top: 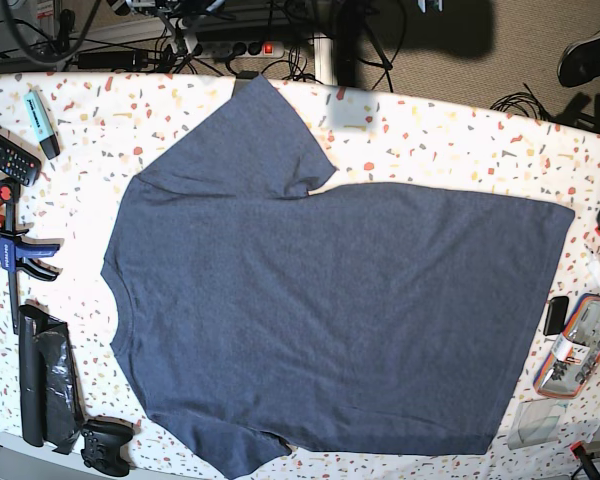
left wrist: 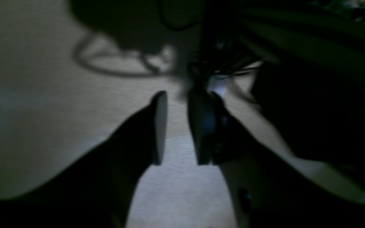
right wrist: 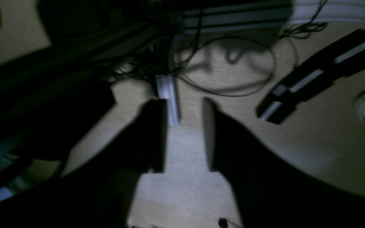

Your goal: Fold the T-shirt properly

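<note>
I see the table [top: 450, 125] almost covered by the T-shirt [top: 320, 320], spread flat and unfolded, its long axis running side to side in the base view, collar toward that view's left. Neither arm shows clearly there, so I cannot tell which is nearer. My left gripper [left wrist: 177, 126] and right gripper [right wrist: 184, 134] both hang apart, empty, over carpet.

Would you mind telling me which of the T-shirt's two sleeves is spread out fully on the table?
The far sleeve of the T-shirt, pointing toward the cables behind the table. The near sleeve runs off the picture's bottom edge.
</note>
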Robot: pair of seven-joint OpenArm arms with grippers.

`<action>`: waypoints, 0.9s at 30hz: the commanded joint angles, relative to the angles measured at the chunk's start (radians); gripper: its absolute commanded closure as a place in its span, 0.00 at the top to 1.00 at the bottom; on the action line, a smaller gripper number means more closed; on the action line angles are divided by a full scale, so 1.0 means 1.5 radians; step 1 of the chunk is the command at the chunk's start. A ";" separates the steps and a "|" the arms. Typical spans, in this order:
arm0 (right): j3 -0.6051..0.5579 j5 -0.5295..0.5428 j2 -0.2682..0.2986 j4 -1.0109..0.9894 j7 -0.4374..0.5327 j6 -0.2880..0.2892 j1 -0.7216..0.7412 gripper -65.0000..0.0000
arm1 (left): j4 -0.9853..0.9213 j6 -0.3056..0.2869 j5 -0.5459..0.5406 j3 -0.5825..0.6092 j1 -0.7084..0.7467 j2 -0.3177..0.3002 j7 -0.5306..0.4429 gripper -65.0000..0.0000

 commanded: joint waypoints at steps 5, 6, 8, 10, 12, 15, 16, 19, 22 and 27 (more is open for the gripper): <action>0.000 0.001 0.022 0.004 0.001 0.011 -0.001 0.37 | 0.010 -0.051 0.000 0.000 0.006 0.001 0.009 0.30; 0.000 0.001 0.024 0.004 0.001 0.012 -0.001 0.37 | 0.010 -0.055 0.000 0.000 0.006 0.001 0.009 0.29; 0.000 0.002 0.028 0.004 0.001 0.017 -0.003 0.37 | 0.010 -0.055 0.000 0.000 0.007 0.001 0.009 0.29; 0.000 0.003 0.031 0.004 0.003 0.023 -0.006 0.37 | 0.011 -0.055 0.000 0.000 0.011 0.001 -0.001 0.29; 0.000 0.003 0.033 0.004 0.015 0.023 -0.011 0.37 | 0.016 -0.055 0.000 0.000 0.022 0.001 -0.026 0.29; 0.000 0.003 0.032 0.010 0.053 0.023 -0.025 0.37 | 0.048 -0.055 0.000 0.000 0.050 0.001 -0.051 0.29; 0.000 0.003 0.032 0.015 0.066 0.023 -0.033 0.37 | 0.065 -0.055 0.000 0.000 0.062 0.001 -0.051 0.29; 0.000 0.003 0.032 0.046 0.084 0.027 -0.058 0.37 | 0.122 -0.055 -0.001 0.000 0.097 0.002 -0.050 0.29; 0.000 0.003 0.033 0.093 0.083 0.048 -0.089 0.37 | 0.174 -0.055 -0.024 0.000 0.126 0.001 -0.029 0.29; 0.000 0.004 0.033 0.183 0.081 0.076 -0.142 0.37 | 0.242 -0.055 -0.035 0.000 0.163 0.001 0.001 0.29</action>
